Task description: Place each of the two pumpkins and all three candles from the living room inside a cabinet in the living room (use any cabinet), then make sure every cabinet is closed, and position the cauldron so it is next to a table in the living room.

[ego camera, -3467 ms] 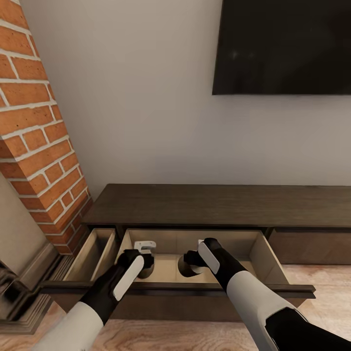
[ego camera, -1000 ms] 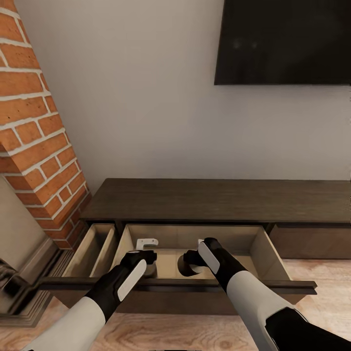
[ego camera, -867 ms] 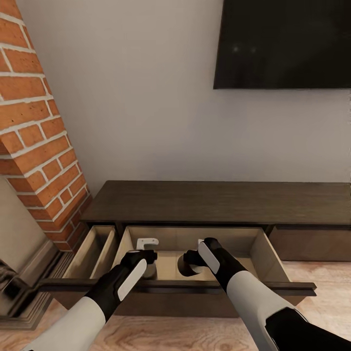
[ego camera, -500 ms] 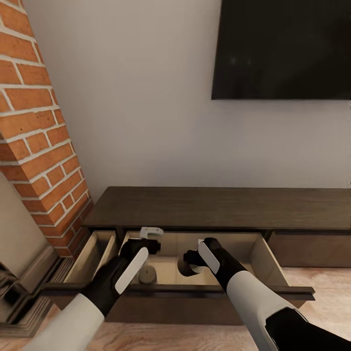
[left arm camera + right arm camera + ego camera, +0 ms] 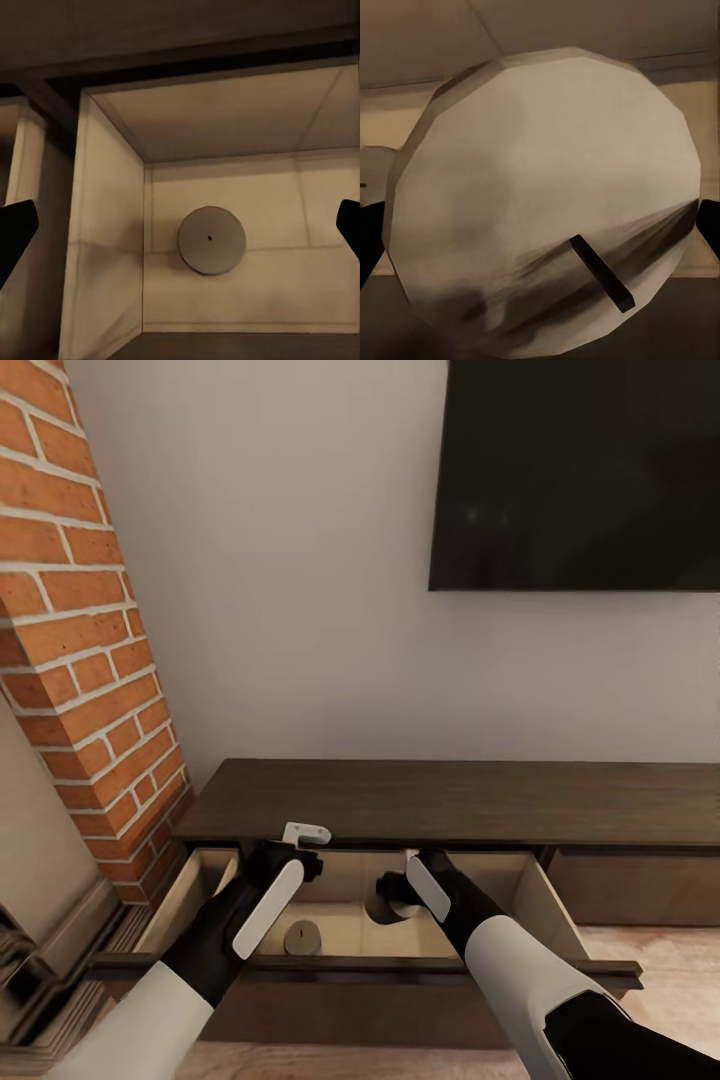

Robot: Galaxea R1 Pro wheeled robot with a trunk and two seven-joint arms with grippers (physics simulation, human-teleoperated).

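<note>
One candle (image 5: 302,937) sits in the cabinet (image 5: 450,800) drawer below my left tool (image 5: 303,833), jaws wide. Right tool (image 5: 408,890) grips a second candle (image 5: 547,195) over the drawer. Pumpkins, cauldron, closing pending.

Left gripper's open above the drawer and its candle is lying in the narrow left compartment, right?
Not quite. The left gripper is open above the drawer, but the candle stands in the wide middle compartment, near its left wall, not in the narrow left one. The left wrist view shows the divider beside it; the head view agrees.
</note>
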